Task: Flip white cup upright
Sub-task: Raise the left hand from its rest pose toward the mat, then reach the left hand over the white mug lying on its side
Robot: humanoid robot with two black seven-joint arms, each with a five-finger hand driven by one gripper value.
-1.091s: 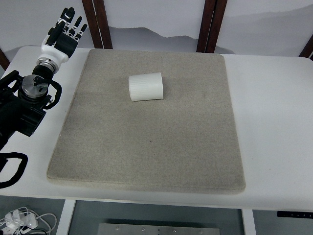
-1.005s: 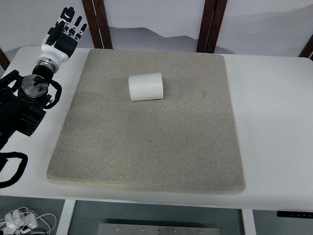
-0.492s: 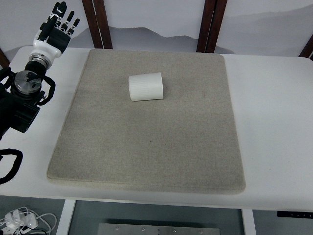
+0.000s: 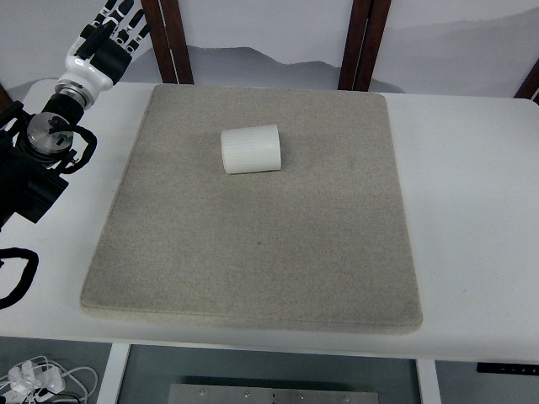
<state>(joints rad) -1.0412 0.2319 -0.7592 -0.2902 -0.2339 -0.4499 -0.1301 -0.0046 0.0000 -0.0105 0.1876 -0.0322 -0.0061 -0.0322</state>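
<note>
White cup (image 4: pixel 250 149): we see it lying on its side on the grey mat (image 4: pixel 253 252).
Left hand (image 4: pixel 105 38): fingers spread, holding nothing, well apart from cup.

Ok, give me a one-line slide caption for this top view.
White cup lies on its side on the grey mat; left hand open at the table's far-left corner.

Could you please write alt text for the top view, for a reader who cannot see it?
A white cup lies on its side on a grey mat covering most of a white table. The left hand, fingers spread and empty, hangs over the table's far left corner, well clear of the cup.
</note>
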